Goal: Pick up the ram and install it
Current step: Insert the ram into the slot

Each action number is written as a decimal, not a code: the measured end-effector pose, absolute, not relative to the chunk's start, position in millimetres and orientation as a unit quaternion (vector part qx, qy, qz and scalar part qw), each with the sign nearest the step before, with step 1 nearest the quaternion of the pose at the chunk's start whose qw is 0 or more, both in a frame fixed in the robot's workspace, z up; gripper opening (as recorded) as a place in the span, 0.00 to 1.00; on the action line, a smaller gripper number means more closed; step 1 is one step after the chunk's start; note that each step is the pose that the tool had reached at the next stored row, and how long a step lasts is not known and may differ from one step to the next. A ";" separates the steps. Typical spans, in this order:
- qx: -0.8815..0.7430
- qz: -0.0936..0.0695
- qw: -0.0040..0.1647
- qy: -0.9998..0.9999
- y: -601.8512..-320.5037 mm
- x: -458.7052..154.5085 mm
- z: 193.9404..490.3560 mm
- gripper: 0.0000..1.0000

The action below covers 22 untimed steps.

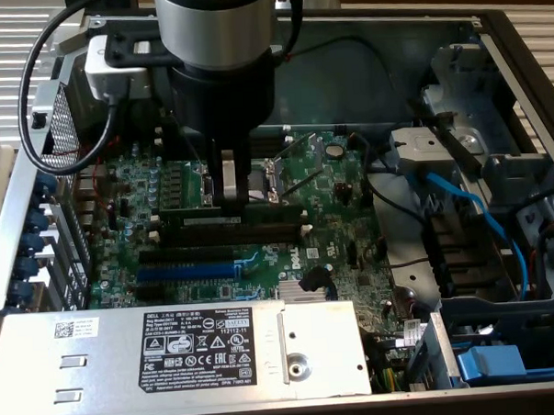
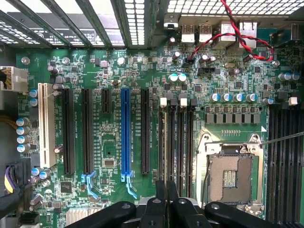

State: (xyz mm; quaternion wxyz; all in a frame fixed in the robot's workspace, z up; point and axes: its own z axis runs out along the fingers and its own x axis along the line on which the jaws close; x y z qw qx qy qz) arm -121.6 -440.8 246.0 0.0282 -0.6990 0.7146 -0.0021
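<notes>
1. Setting: an open grey metal computer case [image 1: 390,65] holds a green motherboard [image 1: 339,251] lying flat. My arm stands over the middle of the board.
2. Jaws: closed to a thin gap. My black fingers [image 2: 160,199] sit almost together, and the exterior view shows them pinching the top edge of the ram.
3. The ram [image 1: 186,188], a long, thin, dark-green circuit stick with black chips, stands on its long edge. It is level and runs parallel to the long black memory slots with white end clips [image 2: 173,142], near the square metal-framed processor socket [image 2: 230,175].
4. Step in hand, as I judge it: the pick-up is done and I am in the installing step, with the stick at the slot bank. I cannot tell which slot it lines up with, or whether its lower edge has entered one.
5. Seating calls for the stick to be square over a single slot, then even, straight downward pressure. A tilt would likely jam one end.
6. The blue plastic expansion slot [image 2: 125,128] lies apart from the memory slots and has no part in this step.
</notes>
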 end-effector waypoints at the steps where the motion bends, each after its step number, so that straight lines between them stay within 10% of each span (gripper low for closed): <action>1: -0.699 -0.002 0.028 0.715 -440.9 -121.6 246.0 0.12; 22: -0.699 -0.002 0.028 0.715 -440.3 -123.1 242.9 0.12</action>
